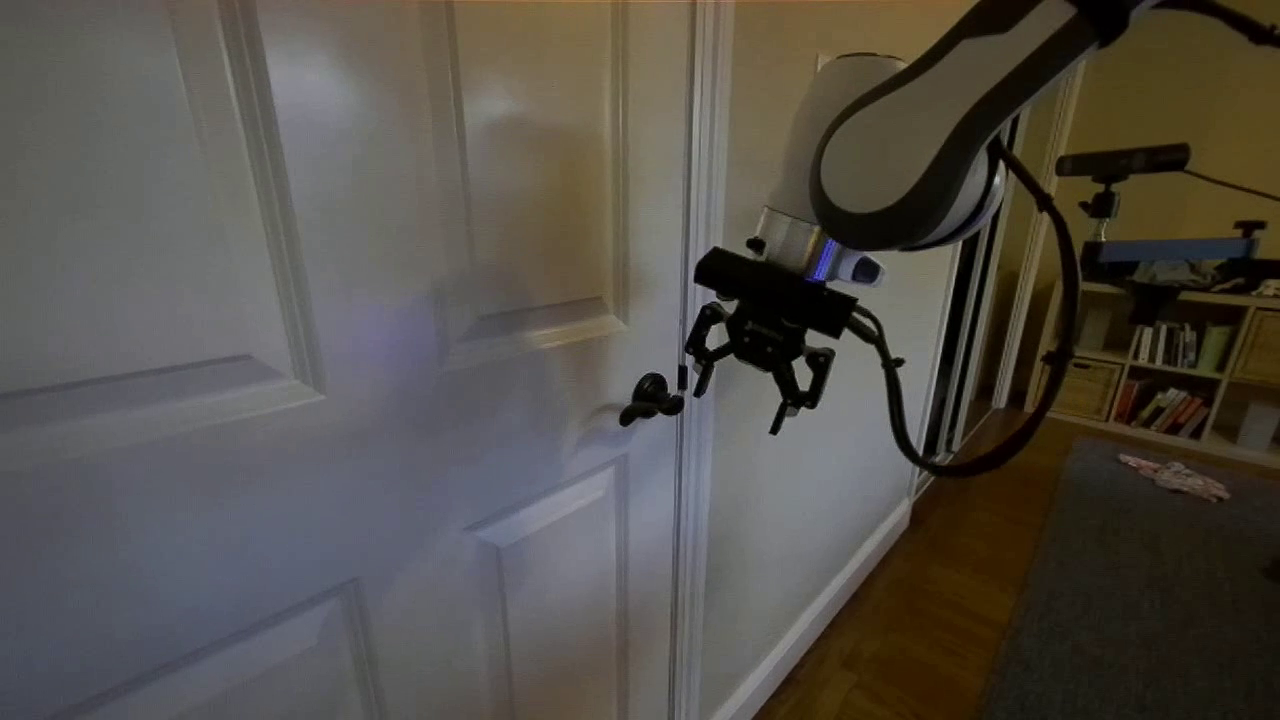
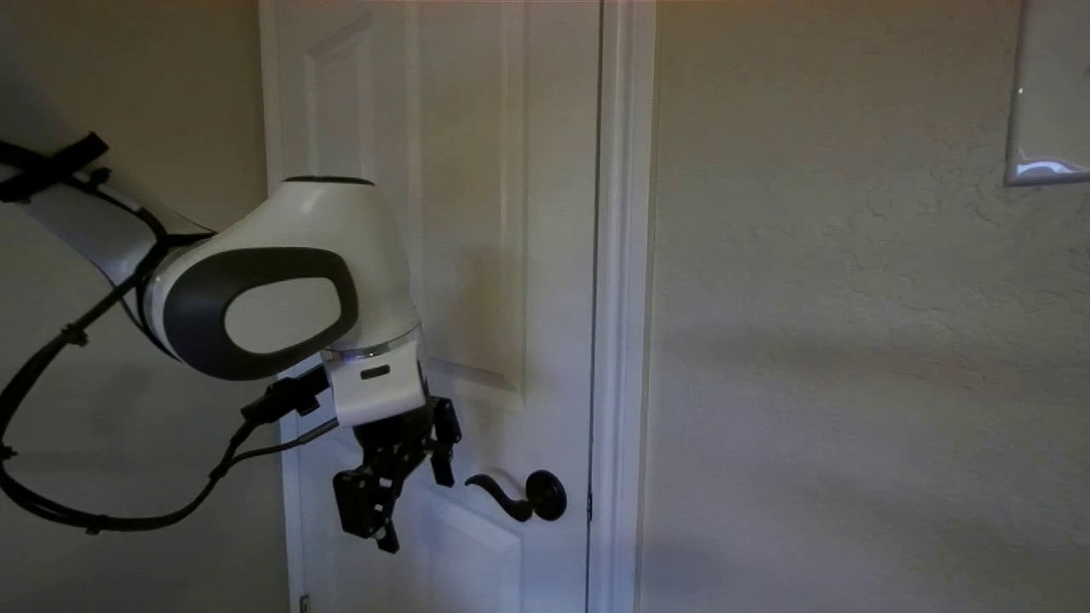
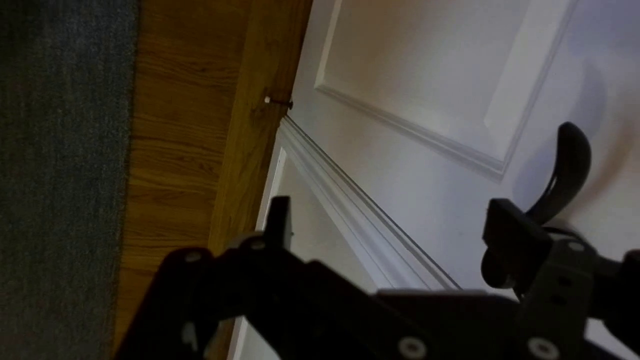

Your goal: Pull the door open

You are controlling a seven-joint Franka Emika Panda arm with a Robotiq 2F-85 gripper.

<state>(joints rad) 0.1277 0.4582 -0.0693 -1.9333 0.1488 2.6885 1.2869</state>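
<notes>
- Only in an exterior view do you get the bookshelf (image 1: 1180, 371) with books (image 1: 1170, 410) and wicker baskets (image 1: 1086, 388), plus a crumpled cloth (image 1: 1175, 478) lying on the rug (image 1: 1130, 580).
- The corner of a shiny frame (image 2: 1053, 94) up on the wall (image 2: 851, 255) likewise turns up just in an exterior view.
- The wrist view alone picks up a little white-tipped rod (image 3: 279, 103), low down by the foot of the door (image 3: 425, 100).
- Textures: the wall's kinda bumpy plaster, the floor (image 3: 180, 165) is brown wood with obvious grain, and the rug's a coarse-looking bluish grey.
- The arm (image 2: 289, 221) has a smooth, rounded white shell with dark bands, and a thick black cable (image 1: 965, 468) loops off it.
- The hand (image 1: 739, 405) is spread wide, hanging right beside the handle (image 2: 521, 510); both exterior views show a bit of gap there.
- The handle's a dark, wavy lever on a round plate, near the door's edge.
- The door sits in its white trim (image 2: 626, 298), right by the hand, and looks shut to me. White paint with a soft sheen, raised rectangular panels, bluish tinge in places.
</notes>
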